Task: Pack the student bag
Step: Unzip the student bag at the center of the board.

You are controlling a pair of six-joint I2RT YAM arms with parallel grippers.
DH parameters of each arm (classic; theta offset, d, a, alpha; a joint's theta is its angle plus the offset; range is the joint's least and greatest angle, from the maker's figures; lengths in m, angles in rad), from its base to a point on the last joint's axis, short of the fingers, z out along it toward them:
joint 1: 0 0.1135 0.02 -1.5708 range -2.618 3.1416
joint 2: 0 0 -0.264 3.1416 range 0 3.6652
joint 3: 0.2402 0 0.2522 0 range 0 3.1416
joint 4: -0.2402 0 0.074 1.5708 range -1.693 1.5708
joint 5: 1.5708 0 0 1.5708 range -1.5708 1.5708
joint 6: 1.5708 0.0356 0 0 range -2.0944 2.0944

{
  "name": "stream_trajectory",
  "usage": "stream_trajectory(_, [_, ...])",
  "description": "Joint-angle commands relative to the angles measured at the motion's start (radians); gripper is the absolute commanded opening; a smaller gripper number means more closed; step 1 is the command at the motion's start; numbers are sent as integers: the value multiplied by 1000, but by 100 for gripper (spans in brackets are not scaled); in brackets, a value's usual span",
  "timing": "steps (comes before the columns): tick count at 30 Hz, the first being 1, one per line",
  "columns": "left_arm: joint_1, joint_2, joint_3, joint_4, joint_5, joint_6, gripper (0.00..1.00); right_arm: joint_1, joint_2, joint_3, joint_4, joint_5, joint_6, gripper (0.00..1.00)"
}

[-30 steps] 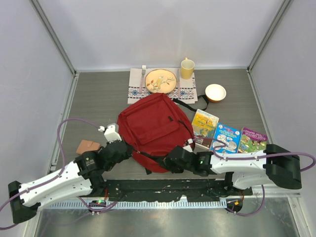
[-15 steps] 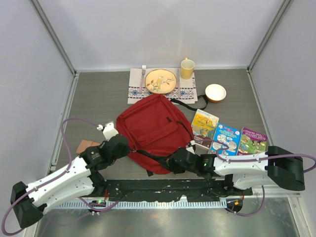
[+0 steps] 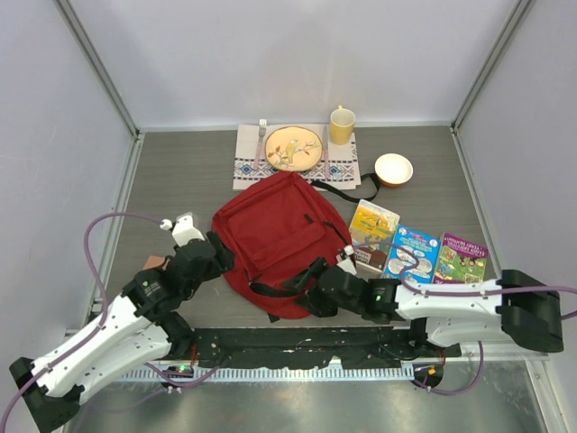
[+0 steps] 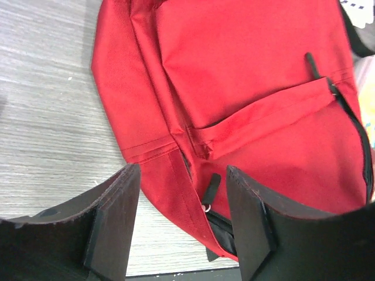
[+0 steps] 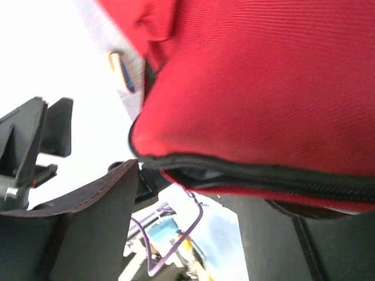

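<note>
Both pincers were spread and empty. The left pincer (image 4: 180,193) hung over the near-left edge of the large red fabric backpack (image 3: 279,225), and the right pincer (image 3: 305,278) was at its near zip seam. The backpack lay flat mid-bench (image 3: 180,180). It looked soft and floppy, best gripped by the black zip pull (image 4: 213,186). Three colourful picture books (image 3: 415,251) lay just beside it, with nothing in the way.

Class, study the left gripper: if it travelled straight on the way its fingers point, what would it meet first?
Most likely the student bag: its red edge by the black zipper pull lies straight ahead of the open left gripper, though depth is hard to judge.
</note>
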Motion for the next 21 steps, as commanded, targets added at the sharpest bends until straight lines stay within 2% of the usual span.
stream_trajectory(1, [5,-51,58,-56,-7,40,66,-4,-169,85,-57,80,-424,73])
stream_trajectory(3, [5,-67,72,-58,2,45,66,-4,-214,124,-104,85,-529,75])
stream_trajectory(5, [3,-62,85,-58,10,54,68,2,-286,170,-231,120,-631,77])
stream_trajectory(6, [6,-57,93,-50,27,59,68,1,-312,179,-268,178,-652,77])
stream_trajectory(7, [5,-51,98,-47,36,63,68,2,-334,194,-381,224,-677,77])
stream_trajectory(13, [5,-1,130,-4,132,97,69,-27,-432,270,-746,540,-587,84])
stream_trajectory(15, [5,12,136,11,160,99,69,-63,-438,277,-838,577,-541,87])
stream_trajectory(18, [5,12,130,20,189,94,70,-194,-448,250,-844,463,-646,88])
stream_trajectory(21, [5,-1,118,23,192,86,72,-329,-422,196,-753,286,-775,89])
